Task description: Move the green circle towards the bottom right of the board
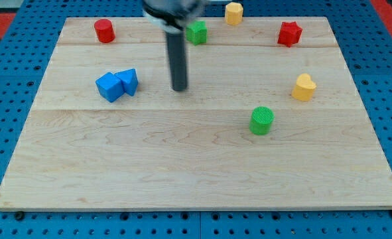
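Note:
The green circle (262,121) is a short green cylinder standing on the wooden board (196,166), right of the middle. My tip (180,88) rests on the board left of centre, well to the upper left of the green circle and apart from it. It is to the right of two blue blocks and touches no block.
Two blue blocks (109,87) (128,80) touch each other at the view's left. A red cylinder (104,30) is at the top left. A green block (196,32) and a yellow block (233,12) are at the top. A red star (289,33) and a yellow heart (303,87) are at the right.

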{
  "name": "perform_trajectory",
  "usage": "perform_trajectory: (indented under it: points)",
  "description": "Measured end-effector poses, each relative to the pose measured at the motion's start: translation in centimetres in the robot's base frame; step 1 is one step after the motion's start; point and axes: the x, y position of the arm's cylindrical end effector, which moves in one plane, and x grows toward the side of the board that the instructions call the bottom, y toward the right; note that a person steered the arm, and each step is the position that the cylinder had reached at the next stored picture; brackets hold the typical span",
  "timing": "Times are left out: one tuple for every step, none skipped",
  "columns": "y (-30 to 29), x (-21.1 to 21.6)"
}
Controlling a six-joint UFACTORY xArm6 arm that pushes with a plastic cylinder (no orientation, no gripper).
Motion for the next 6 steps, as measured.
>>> perform_trajectory:
  points:
    - [6.3, 3.0]
    - [7.3, 0.2]
    - [10.2, 5.6]
    - [13.5, 5.6]
    - [14.5, 4.3]
    - [19.1, 7.0]
